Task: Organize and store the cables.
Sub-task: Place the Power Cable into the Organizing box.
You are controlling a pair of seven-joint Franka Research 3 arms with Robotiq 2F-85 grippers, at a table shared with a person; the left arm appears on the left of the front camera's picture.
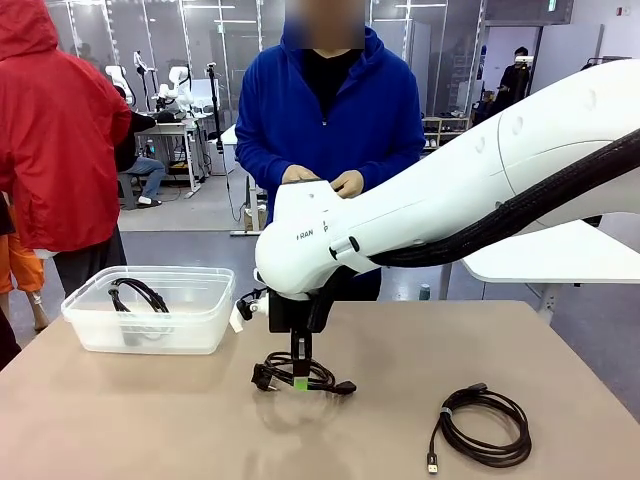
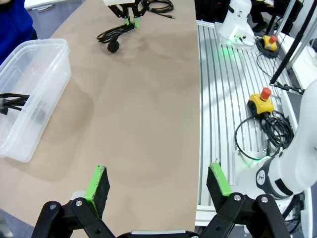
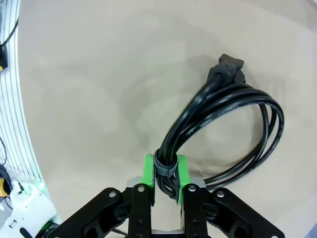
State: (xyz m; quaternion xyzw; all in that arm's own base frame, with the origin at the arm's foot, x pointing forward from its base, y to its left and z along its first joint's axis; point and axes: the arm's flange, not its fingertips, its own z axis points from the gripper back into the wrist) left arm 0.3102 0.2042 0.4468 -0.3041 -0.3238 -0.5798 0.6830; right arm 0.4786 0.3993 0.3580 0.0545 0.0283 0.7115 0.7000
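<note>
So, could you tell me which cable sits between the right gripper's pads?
The plug cable in the middle: its strapped part is between the pads of the right gripper. The bin cable and the USB cable lie well away from it.

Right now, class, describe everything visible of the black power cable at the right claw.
The power cable is a glossy black cord, looped into a coil and bound by a grey strap. A chunky plug sticks out at one end. It lies on the tan table, with the right claw clamped across the strap.
</note>
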